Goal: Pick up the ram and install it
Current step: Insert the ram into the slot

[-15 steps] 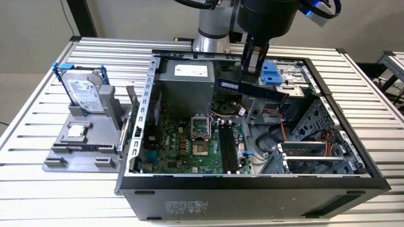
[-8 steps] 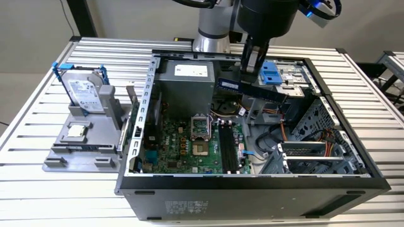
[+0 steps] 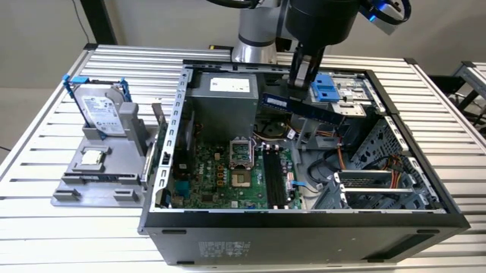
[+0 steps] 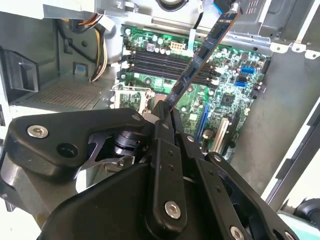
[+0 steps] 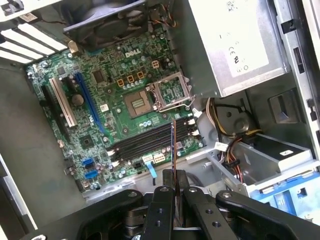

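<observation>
My gripper (image 4: 168, 110) is pinched narrow near the middle of the ram (image 4: 200, 57). I hold it on edge above the open case (image 3: 304, 219), I'd judge so its long edge can meet one of what look like four black slots (image 5: 150, 142) on the motherboard (image 5: 100, 115) beneath.

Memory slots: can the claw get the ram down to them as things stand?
Probably yes. The claw holds the ram over the open case; the black slots lie uncovered beneath, with the cable bundle off to one side.
</observation>
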`<state>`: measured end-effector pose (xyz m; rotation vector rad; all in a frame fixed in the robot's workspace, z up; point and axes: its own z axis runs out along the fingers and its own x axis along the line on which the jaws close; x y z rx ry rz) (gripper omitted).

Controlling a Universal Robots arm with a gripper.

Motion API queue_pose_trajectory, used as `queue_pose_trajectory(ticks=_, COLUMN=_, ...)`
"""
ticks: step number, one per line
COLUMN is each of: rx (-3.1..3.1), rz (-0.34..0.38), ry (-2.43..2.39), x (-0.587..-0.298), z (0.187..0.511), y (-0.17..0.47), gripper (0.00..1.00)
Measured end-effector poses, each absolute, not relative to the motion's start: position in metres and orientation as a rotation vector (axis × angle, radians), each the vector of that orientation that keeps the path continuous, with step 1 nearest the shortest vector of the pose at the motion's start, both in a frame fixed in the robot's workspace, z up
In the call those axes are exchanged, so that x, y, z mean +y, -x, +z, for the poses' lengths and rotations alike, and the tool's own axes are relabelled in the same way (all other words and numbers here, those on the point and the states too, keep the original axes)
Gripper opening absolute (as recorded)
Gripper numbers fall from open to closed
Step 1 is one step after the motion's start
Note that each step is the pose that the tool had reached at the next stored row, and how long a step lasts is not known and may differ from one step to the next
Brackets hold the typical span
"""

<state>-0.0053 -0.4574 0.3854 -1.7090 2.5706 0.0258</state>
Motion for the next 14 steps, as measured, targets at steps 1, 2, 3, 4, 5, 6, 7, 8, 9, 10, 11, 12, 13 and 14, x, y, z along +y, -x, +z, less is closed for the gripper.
queue_pose_trajectory(ticks=1, rx=2.574, rz=0.026, ry=1.703, x=-0.4574, z=0.3854, y=0.0053, gripper=0.00)
queue_pose_trajectory(ticks=2, rx=2.578, rz=0.025, ry=1.697, x=-0.4574, z=0.3854, y=0.0053, gripper=0.00)
queue_pose_trajectory(ticks=3, rx=2.582, rz=0.025, ry=1.691, x=-0.4574, z=0.3854, y=0.0053, gripper=0.00)
queue_pose_trajectory(ticks=4, rx=2.586, rz=0.025, ry=1.685, x=-0.4574, z=0.3854, y=0.0053, gripper=0.00)
queue_pose_trajectory(ticks=5, rx=2.590, rz=0.025, ry=1.679, x=-0.4574, z=0.3854, y=0.0053, gripper=0.00)
queue_pose_trajectory(ticks=6, rx=2.594, rz=0.025, ry=1.673, x=-0.4574, z=0.3854, y=0.0053, gripper=0.00)
queue_pose_trajectory(ticks=7, rx=2.598, rz=0.024, ry=1.667, x=-0.4574, z=0.3854, y=0.0053, gripper=0.00)
queue_pose_trajectory(ticks=8, rx=2.602, rz=0.024, ry=1.661, x=-0.4574, z=0.3854, y=0.0053, gripper=0.00)
queue_pose_trajectory(ticks=9, rx=2.605, rz=0.024, ry=1.655, x=-0.4574, z=0.3854, y=0.0053, gripper=0.00)
queue_pose_trajectory(ticks=10, rx=2.609, rz=0.024, ry=1.649, x=-0.4574, z=0.3854, y=0.0053, gripper=0.00)
queue_pose_trajectory(ticks=11, rx=2.613, rz=0.024, ry=1.643, x=-0.4574, z=0.3854, y=0.0053, gripper=0.00)
queue_pose_trajectory(ticks=12, rx=2.616, rz=0.023, ry=1.638, x=-0.4574, z=0.3854, y=0.0053, gripper=0.00)
queue_pose_trajectory(ticks=13, rx=2.620, rz=0.023, ry=1.632, x=-0.4574, z=0.3854, y=0.0053, gripper=0.00)
queue_pose_trajectory(ticks=14, rx=2.624, rz=0.023, ry=1.625, x=-0.4574, z=0.3854, y=0.0053, gripper=0.00)
